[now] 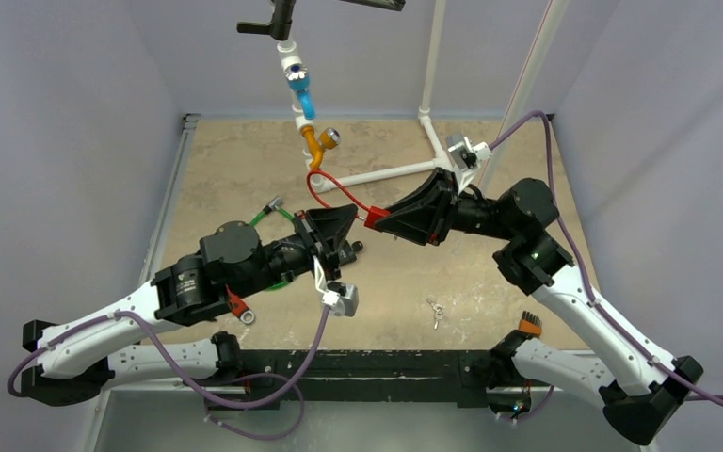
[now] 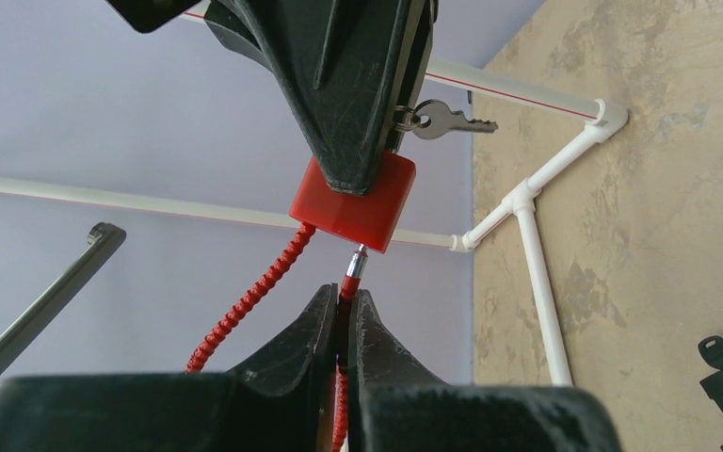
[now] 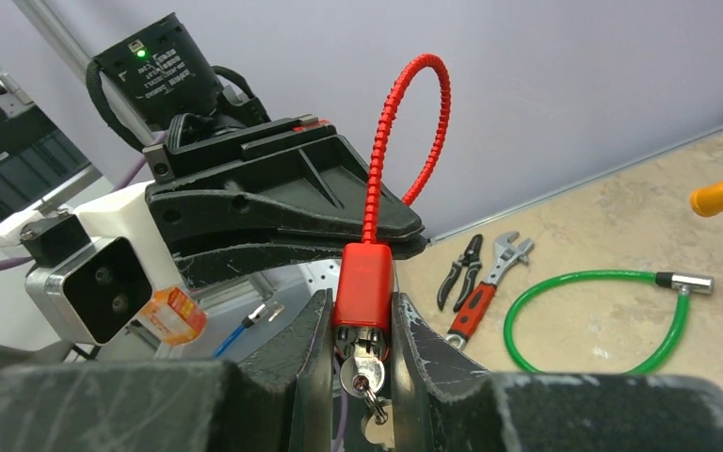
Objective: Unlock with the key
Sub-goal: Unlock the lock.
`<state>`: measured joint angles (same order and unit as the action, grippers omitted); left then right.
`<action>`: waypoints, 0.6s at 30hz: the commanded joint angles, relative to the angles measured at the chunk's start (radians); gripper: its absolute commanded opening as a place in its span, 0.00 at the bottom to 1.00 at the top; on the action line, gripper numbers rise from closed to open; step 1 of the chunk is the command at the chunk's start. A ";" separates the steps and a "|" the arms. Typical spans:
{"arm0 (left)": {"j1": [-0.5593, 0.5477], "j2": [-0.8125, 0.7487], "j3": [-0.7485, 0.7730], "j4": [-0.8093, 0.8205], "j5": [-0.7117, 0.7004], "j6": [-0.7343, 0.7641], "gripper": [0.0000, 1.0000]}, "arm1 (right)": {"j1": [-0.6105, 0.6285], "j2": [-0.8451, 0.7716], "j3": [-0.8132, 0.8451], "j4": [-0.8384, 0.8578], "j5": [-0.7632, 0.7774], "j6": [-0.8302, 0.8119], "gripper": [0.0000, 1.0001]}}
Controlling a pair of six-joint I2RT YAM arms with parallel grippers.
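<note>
My right gripper (image 3: pixel 361 299) is shut on the red padlock body (image 3: pixel 365 281), one finger on each side of it. A silver key (image 3: pixel 365 367) sits in the keyhole on its underside, with a ring and a second key (image 2: pixel 447 121) hanging from it. The lock's red ribbed cable (image 3: pixel 405 122) arches up from the body. My left gripper (image 2: pixel 343 294) is shut on the cable just below its metal end (image 2: pixel 356 262), which meets the lock body (image 2: pixel 353 202). In the top view both grippers (image 1: pixel 353 226) (image 1: pixel 381 221) meet above the table's middle.
A green cable lock (image 3: pixel 602 320) lies on the table, beside black pliers (image 3: pixel 458 270) and a red-handled wrench (image 3: pixel 486 282). A loose pair of keys (image 1: pixel 435 309) lies near the front edge. A white pipe frame (image 1: pixel 386 172) with orange and blue valve handles (image 1: pixel 313 141) stands behind.
</note>
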<state>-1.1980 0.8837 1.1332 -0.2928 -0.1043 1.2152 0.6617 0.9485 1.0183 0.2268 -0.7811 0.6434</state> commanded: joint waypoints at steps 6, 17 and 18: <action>-0.018 0.093 0.127 0.079 0.034 -0.099 0.08 | 0.045 0.015 0.044 -0.225 -0.138 -0.130 0.00; -0.038 0.089 0.282 -0.032 0.028 -0.205 0.17 | 0.045 0.041 0.117 -0.568 0.118 -0.330 0.00; -0.038 0.088 0.278 -0.042 0.036 -0.231 0.18 | 0.045 0.034 0.110 -0.542 0.122 -0.309 0.00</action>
<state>-1.2198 0.9882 1.3209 -0.4965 -0.1322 1.1015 0.6952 0.9783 1.1503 -0.2020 -0.7078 0.3737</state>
